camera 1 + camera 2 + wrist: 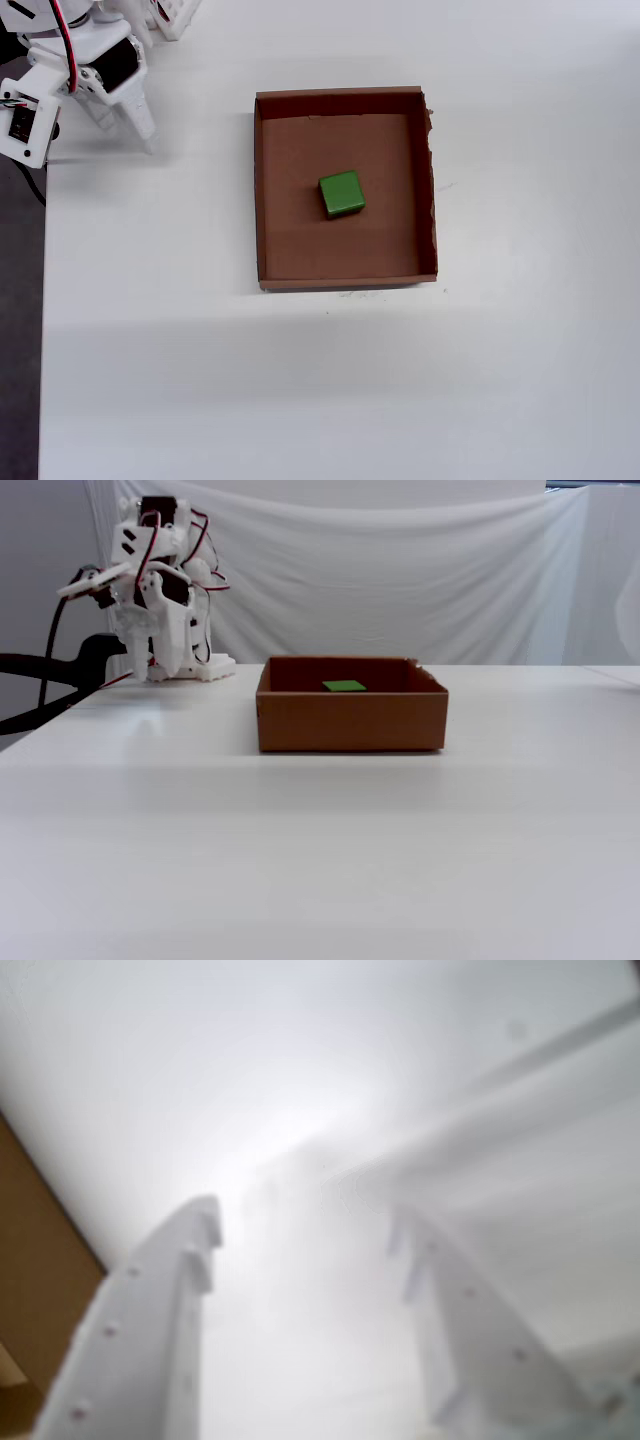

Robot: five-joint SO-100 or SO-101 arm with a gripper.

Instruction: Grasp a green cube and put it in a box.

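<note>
Green cube (341, 194): I log it resting on the floor of the box, roughly at the middle, clear of all four walls. In the fixed view only its top face (345, 686) shows above the front wall.

Box (345, 283): brown cardboard tray, low walls, sitting flat on the bench in the far half, a little right of centre in the overhead view. Its right wall has a ragged edge. In the fixed view (350, 720) I see it square-on, near the back of the bench.

Fingers (305, 1230): in the wrist view I see two white fingers spread apart with nothing but bright, blurred white surface between them; released and empty. In the overhead view the fingers (146, 130) point down toward the far-left corner of the bench, well apart from the box.

Arm (155, 590): white printed body with red and black wiring, folded up at the far-left corner of the bench in the fixed view.

Bench (330, 390): white, plain top; the near half carries nothing but a soft shadow band.

Backdrop (400, 570): white cloth hung behind the bench.

Wrist view note: a strip of brown cardboard (35, 1290) shows at the left edge; the rest is too washed out for me to read.
</note>
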